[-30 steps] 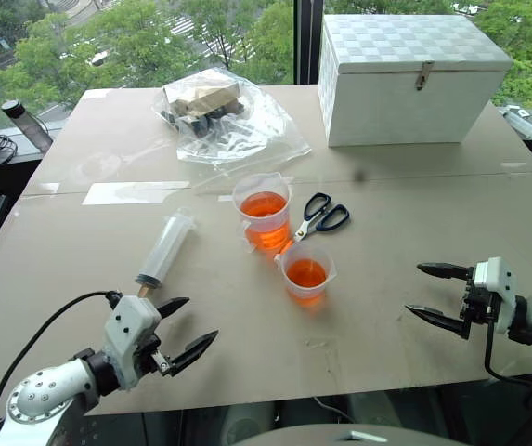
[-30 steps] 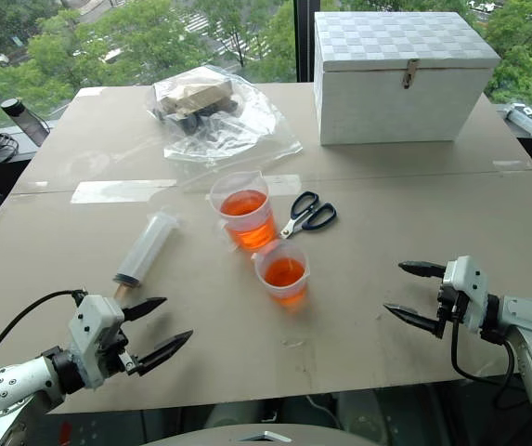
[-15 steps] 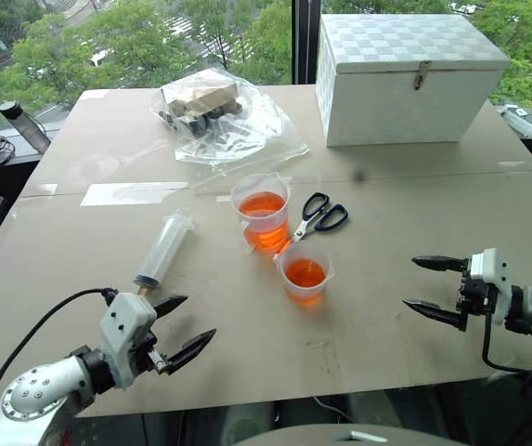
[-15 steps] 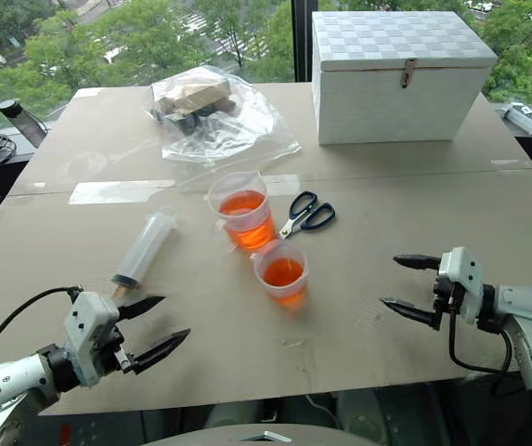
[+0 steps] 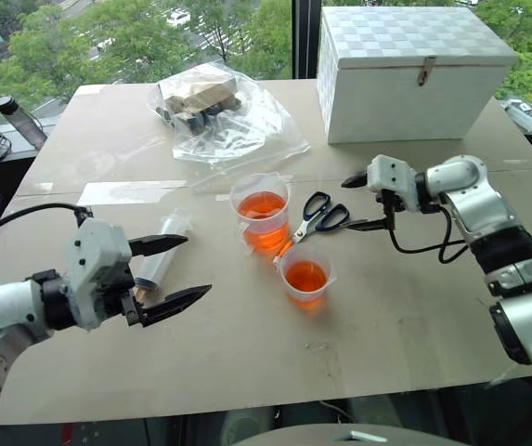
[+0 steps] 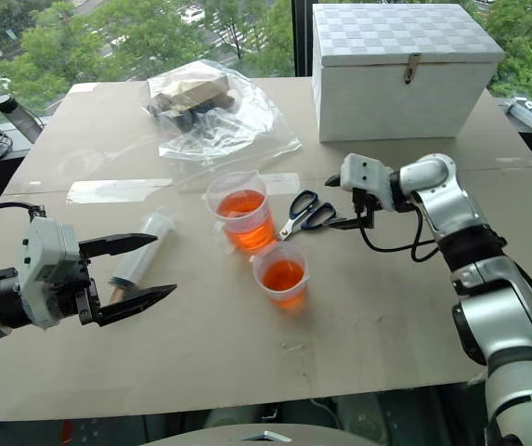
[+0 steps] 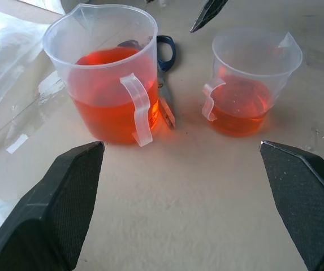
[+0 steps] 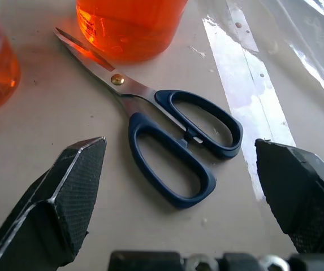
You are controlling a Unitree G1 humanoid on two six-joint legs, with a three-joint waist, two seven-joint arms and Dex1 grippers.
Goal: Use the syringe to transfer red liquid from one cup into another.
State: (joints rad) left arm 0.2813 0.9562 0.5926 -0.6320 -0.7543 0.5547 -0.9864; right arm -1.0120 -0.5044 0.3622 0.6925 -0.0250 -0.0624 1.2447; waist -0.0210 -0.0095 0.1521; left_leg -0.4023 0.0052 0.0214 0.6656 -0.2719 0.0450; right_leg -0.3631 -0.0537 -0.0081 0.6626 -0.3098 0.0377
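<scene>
On the table (image 5: 247, 353), your syringe (image 5: 162, 251) lies beside the left gripper (image 5: 175, 269), left of both cups. Both grippers gape empty; the right gripper (image 5: 363, 202) hovers over the scissors (image 5: 319, 216). Expect light, slick, rigid plastic: pinch it mid-barrel, clear of the plunger.

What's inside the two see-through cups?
Both cups hold red liquid. The bigger cup is filled to roughly halfway up, and the smaller cup has a shallower pool at its bottom. Nothing else floats or sits in either one. The syringe lies on the table, outside them.
</scene>
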